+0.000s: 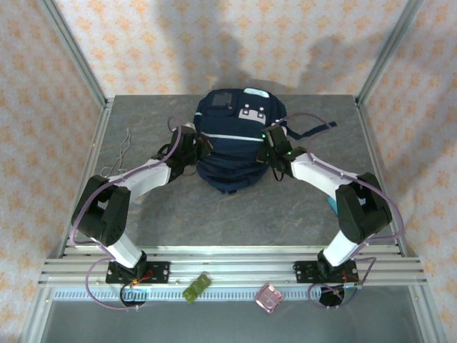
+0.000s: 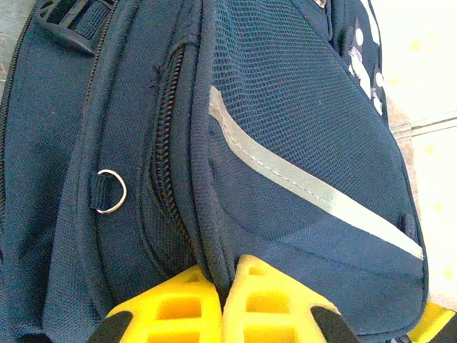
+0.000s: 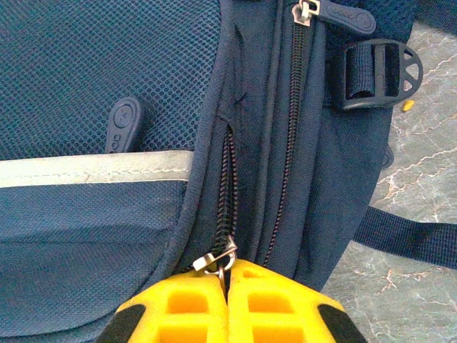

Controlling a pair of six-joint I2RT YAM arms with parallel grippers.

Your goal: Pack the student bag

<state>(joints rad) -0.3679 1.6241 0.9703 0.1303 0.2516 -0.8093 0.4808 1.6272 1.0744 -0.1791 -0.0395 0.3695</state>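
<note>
This looks like a robot test cell in a lab. A grey stone-look table point(image 1: 143, 214) is boxed in by bare metal posts point(image 1: 77, 53) and flat panels point(image 1: 178, 43) of orange-flowered paper. A left arm point(image 1: 143, 179) and a right arm point(image 1: 321, 171) are bolted to a ribbed aluminium rail point(image 1: 228, 263) along the near edge.

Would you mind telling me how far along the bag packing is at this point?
Hard to be sure. Done: the bag sits mid-table, its zip closed above the pull. In hand: the right tool is shut on that pull; the left tool pinches a seam. Left: running the zip, then letting go. Its contents are hidden.
</note>
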